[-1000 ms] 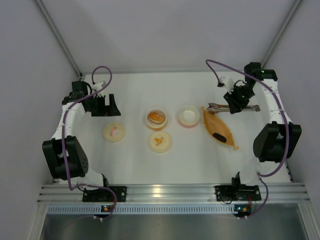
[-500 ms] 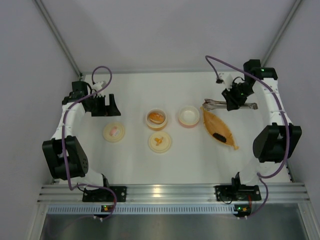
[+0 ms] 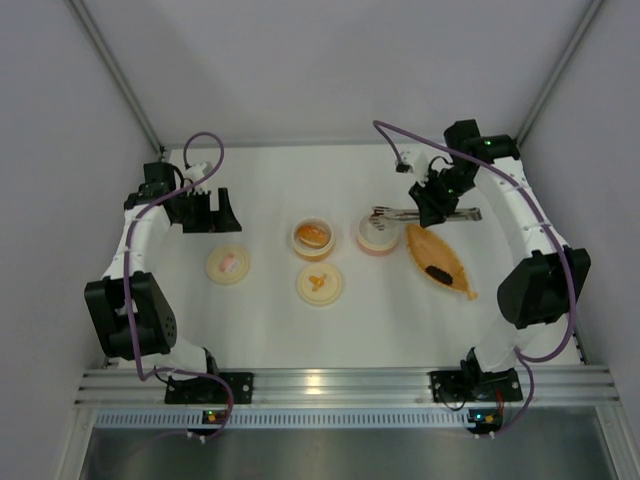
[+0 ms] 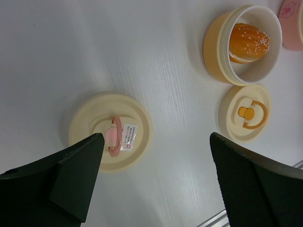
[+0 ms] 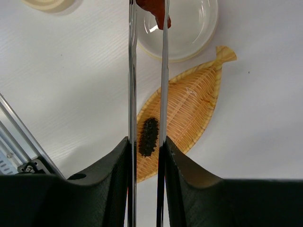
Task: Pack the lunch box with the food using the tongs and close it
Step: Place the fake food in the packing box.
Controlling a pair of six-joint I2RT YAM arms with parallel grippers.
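Since the earlier frames the right arm has swung leftward, carrying the slim grey metal tongs (image 5: 164, 85) from beyond the far end of the orange woven boat-shaped tray (image 3: 425, 245) to a position above the pink round bowl (image 3: 378, 250); the left arm has not moved. The right gripper (image 3: 435, 203) is partly closed on the tongs, its jaws pressing the two long arms nearly parallel, and the tong tips pinch a small red morsel (image 5: 155, 10). In the right wrist view that morsel hangs over the bowl's white interior, near its rim; whether it touches the bowl cannot be told. The left gripper (image 4: 155, 142) stands with its jaws fully apart, holding nothing, above the white table (image 3: 270, 320) near the cream round lid with a pink mark (image 4: 110, 130). Task status, as a judgement: one item, the orange-tan sesame-topped bun (image 4: 248, 41), already lies in the orange round bowl (image 4: 212, 49). The red morsel is at the point of delivery but not yet released, and the dark brown sausage-like piece (image 5: 148, 136) lies on the tray, untouched. Both bowls stand uncovered: the lid with the pink mark and the cream round lid with an orange mark (image 4: 246, 112) lie flat on the table, apart from the bowls. Remaining steps: release the red morsel, transfer the dark piece, then fit both lids.
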